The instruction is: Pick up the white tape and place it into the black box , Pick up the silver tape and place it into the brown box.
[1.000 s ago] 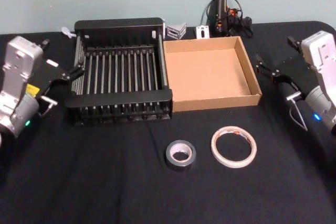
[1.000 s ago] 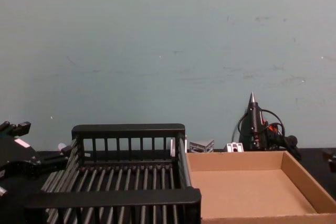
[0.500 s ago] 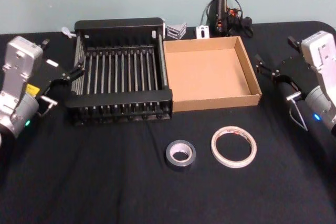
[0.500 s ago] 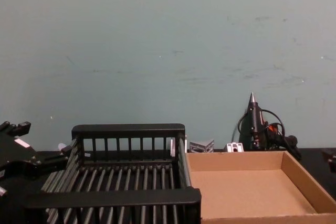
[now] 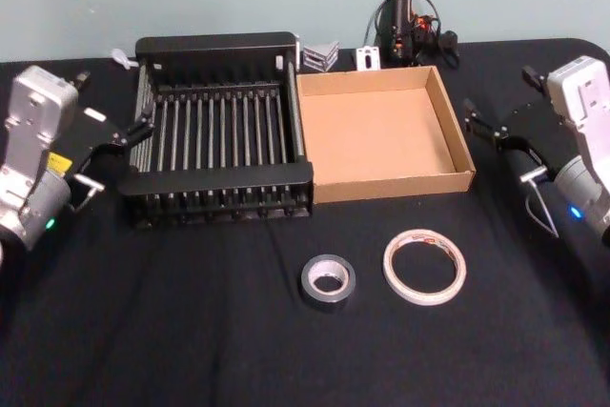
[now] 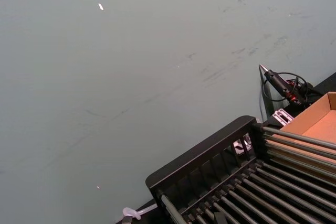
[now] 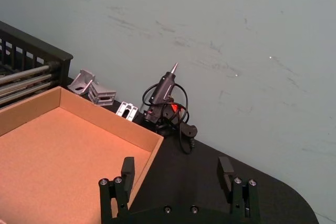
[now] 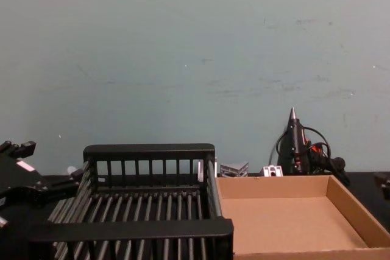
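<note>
White tape (image 5: 424,266) at 5 o'clock on the surface (image 5: 191,331), silver tape (image 5: 328,280) just beside it, left hand (image 5: 112,145) released beside black box (image 5: 219,131), right hand (image 5: 493,127) released beside brown box (image 5: 381,135)

Over the last second you have kept the right claw (image 5: 488,127) practically still beside the brown box (image 5: 385,132); its fingers (image 7: 127,169) stand spread apart. The left claw (image 5: 122,140) has stayed still beside the black box (image 5: 221,128).
</note>
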